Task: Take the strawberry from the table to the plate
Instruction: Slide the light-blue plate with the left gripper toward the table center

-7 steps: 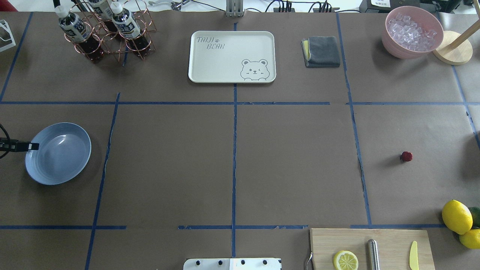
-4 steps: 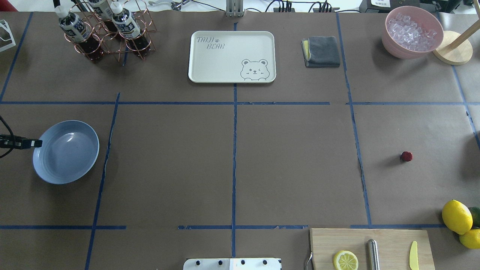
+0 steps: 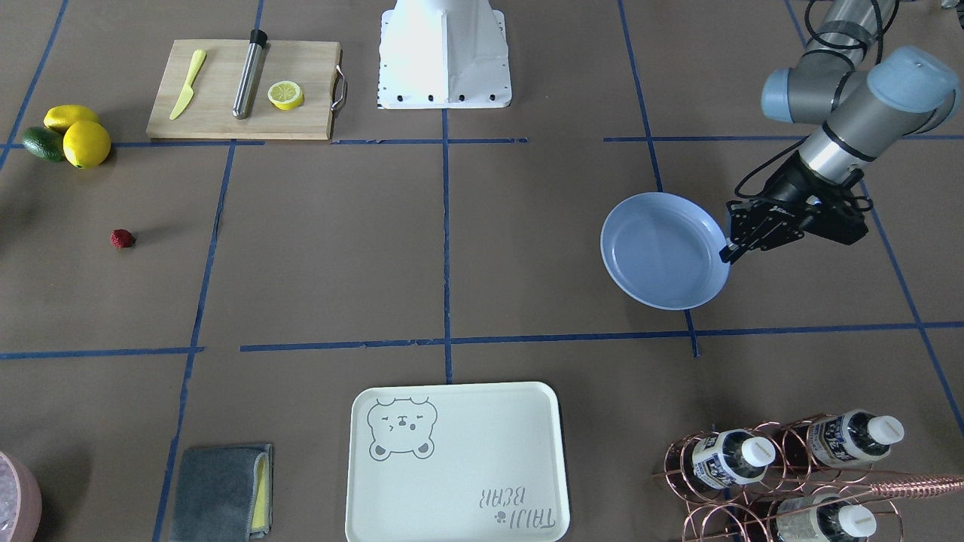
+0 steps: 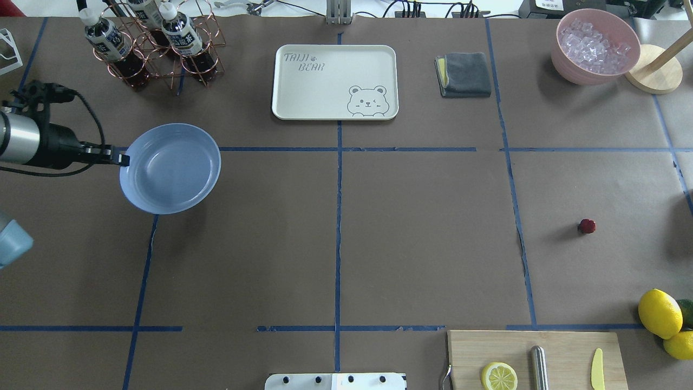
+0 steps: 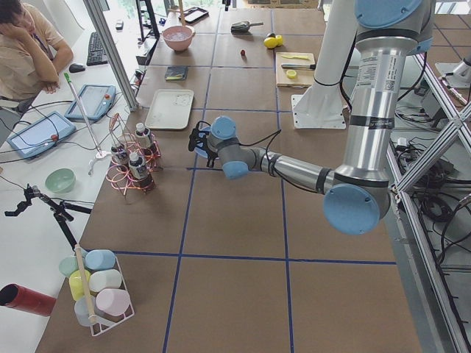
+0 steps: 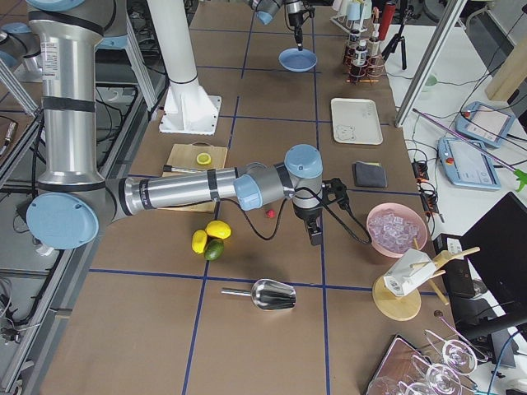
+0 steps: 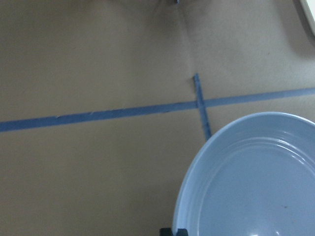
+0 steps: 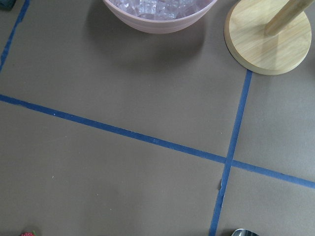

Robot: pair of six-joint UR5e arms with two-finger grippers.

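The light-blue plate [image 4: 178, 173] hangs over the brown table [image 4: 422, 227] left of centre, and my left gripper [image 4: 122, 160] is shut on its near-left rim. The front-facing view shows the same grip, with the left gripper [image 3: 729, 252] at the edge of the plate [image 3: 655, 248]. Far off on the right side lies the small dark-red strawberry [image 4: 587, 226], alone on the paper. My right gripper [image 6: 314, 239] shows only in the exterior right view, just beside the strawberry [image 6: 270, 213]; I cannot tell whether it is open or shut.
A cream bear tray [image 4: 335, 81] and a copper bottle rack [image 4: 157, 49] stand at the far edge. A grey cloth [image 4: 464, 74] and a pink bowl of ice [image 4: 595, 46] sit far right. A cutting board [image 4: 563, 346] and lemons [image 4: 659, 313] lie near right.
My left gripper has carried the plate rightward and farther from the robot, toward the table's middle. More of the left arm is now in view. The strawberry has not moved.
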